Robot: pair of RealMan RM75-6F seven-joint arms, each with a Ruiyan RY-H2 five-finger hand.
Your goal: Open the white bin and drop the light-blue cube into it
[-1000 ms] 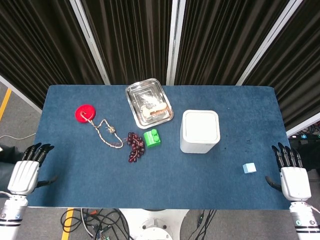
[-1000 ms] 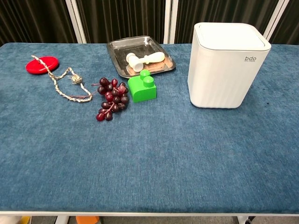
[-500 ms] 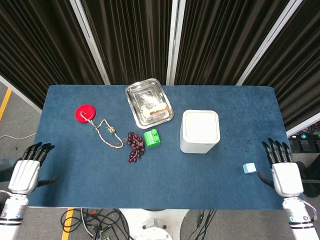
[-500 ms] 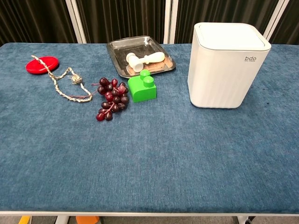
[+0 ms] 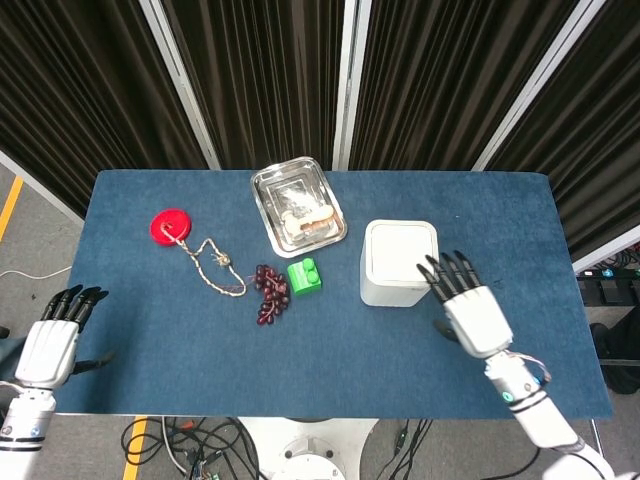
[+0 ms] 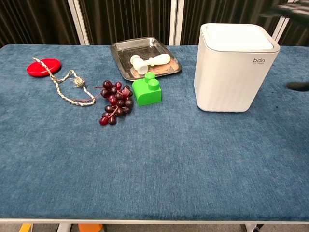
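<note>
One shift only, and on the right side: right hand (image 5: 470, 308) no longer out by the right edge of the counter (image 5: 150, 340) but swung inward and forward, now at the right flank of the white bin (image 5: 399, 262), fingertips reaching about to the lid's edge. Fingers straight and fanned apart, palm down, nothing in them. Touching the lid or just above it: impossible to tell from the head view. In the chest view, only dark blurs at the upper right and right margin, probably those fingers. Left hand (image 5: 48, 345) unmoved off the counter's left front corner, fingers apart, holding nothing.

Reads as the start of the opening step: lid first, cube later. Lid still flat and closed in both views.

No sight of the light-blue cube now. Half a second ago, lying on the counter to the right of the bin, toward the front edge; that spot now covered by the right hand and wrist, so most likely still there underneath, untouched. Outside the chest view altogether.

As for the bin: upright, long axis vertical, taller than wide, near-square from above with rounded corners. Logo face turned toward the robot, squarely to the chest camera; sides roughly parallel to the counter's edges. Hinge side not evident.
</note>
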